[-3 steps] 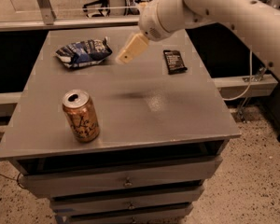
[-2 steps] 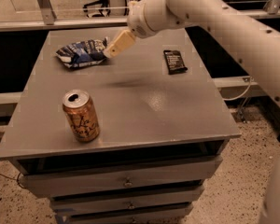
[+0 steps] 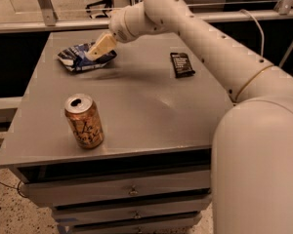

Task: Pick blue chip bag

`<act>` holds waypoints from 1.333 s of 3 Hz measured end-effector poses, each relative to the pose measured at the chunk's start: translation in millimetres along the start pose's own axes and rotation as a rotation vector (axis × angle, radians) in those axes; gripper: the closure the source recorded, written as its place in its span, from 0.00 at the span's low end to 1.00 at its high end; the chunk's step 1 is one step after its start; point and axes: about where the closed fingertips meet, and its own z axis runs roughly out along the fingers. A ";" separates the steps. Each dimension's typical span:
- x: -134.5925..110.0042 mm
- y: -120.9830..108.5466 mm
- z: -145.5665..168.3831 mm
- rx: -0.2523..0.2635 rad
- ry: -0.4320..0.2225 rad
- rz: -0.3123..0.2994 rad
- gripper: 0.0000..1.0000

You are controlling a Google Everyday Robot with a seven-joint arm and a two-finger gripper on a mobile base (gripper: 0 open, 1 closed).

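Note:
The blue chip bag (image 3: 78,59) is a wrinkly dark blue bag with white patches, lying flat at the far left of the grey table top (image 3: 136,106). My gripper (image 3: 98,49) hangs at the end of the white arm reaching in from the right. Its cream fingers point down and left over the right end of the bag and hide part of it. I cannot tell whether it touches the bag.
A gold-orange drink can (image 3: 84,121) stands upright near the front left of the table. A flat black packet with white text (image 3: 181,64) lies at the far right. Drawers (image 3: 132,191) run below the front edge. My white arm fills the right foreground.
The gripper has moved left and a little down across the table, from beside the bag's right end to over it. The bag, can and packet have not moved.

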 end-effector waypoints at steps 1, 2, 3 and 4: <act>4.3 6.5 30.1 -0.044 -0.003 0.030 0.00; 13.3 13.6 46.3 -0.079 0.017 0.052 0.16; 25.7 18.6 51.4 -0.099 0.047 0.077 0.40; 34.2 24.6 53.3 -0.114 0.066 0.091 0.63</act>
